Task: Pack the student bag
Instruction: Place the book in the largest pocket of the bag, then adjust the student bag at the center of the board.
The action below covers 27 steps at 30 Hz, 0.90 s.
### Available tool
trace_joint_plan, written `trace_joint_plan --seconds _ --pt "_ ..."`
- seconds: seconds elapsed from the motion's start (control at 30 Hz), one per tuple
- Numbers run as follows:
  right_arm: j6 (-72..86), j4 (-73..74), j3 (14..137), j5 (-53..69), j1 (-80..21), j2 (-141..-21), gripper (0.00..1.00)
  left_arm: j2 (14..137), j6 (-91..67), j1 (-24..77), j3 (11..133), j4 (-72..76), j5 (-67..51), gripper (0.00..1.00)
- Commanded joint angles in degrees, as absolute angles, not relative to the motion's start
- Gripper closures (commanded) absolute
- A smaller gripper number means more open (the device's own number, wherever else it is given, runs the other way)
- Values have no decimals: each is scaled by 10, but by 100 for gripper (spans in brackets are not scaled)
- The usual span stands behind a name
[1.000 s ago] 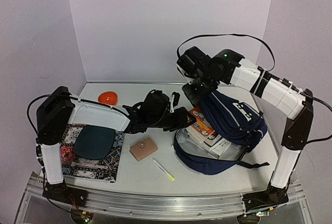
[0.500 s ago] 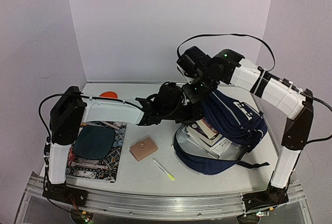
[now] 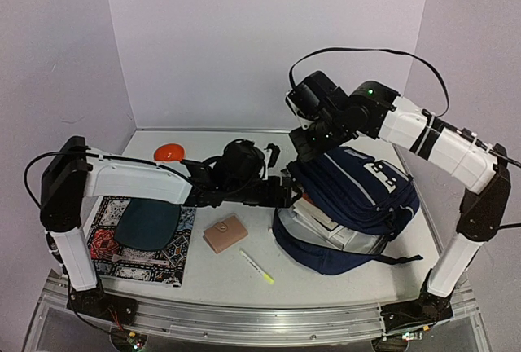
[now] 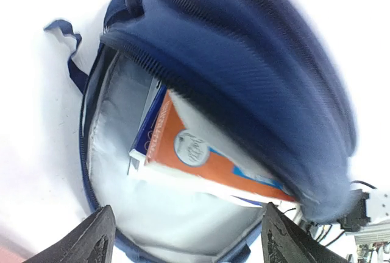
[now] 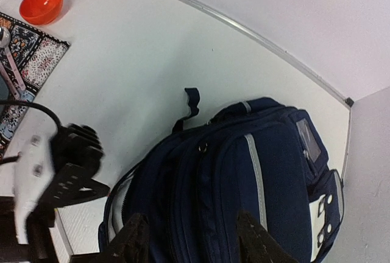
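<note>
Two flat books — inside navy fabric student bag.

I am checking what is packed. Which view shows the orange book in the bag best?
The left wrist view: it looks into the student bag and shows the orange book clearly. The top view shows only book edges at the opening; the right wrist view, none.

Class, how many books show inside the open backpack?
2: an orange book on top and a blue-edged book beneath it, both inside the backpack. Others may be hidden.
</note>
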<state>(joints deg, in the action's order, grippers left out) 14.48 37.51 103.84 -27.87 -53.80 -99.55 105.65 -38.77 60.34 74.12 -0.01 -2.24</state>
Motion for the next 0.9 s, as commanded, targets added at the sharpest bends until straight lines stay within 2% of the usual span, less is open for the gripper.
trace_joint_plan --seconds 0.0,0.2,0.3,0.5,0.67,0.87 --pt "193 383 997 -298 -537 -950 44 996 -355 603 708 -6 6 17" --pt "305 384 883 -291 -494 -859 31 992 -359 553 678 -19 -35 29" --pt "368 380 810 -259 -459 -803 23 1018 -352 530 698 -23 -65 29" --pt "472 357 651 -222 -389 -690 15 1091 -347 511 763 -27 -139 29" --pt "490 285 539 -145 -312 -621 13 1140 -354 511 807 -30 -170 27" --pt "497 171 442 -54 -262 -620 15 1177 -359 511 831 -32 -202 30"
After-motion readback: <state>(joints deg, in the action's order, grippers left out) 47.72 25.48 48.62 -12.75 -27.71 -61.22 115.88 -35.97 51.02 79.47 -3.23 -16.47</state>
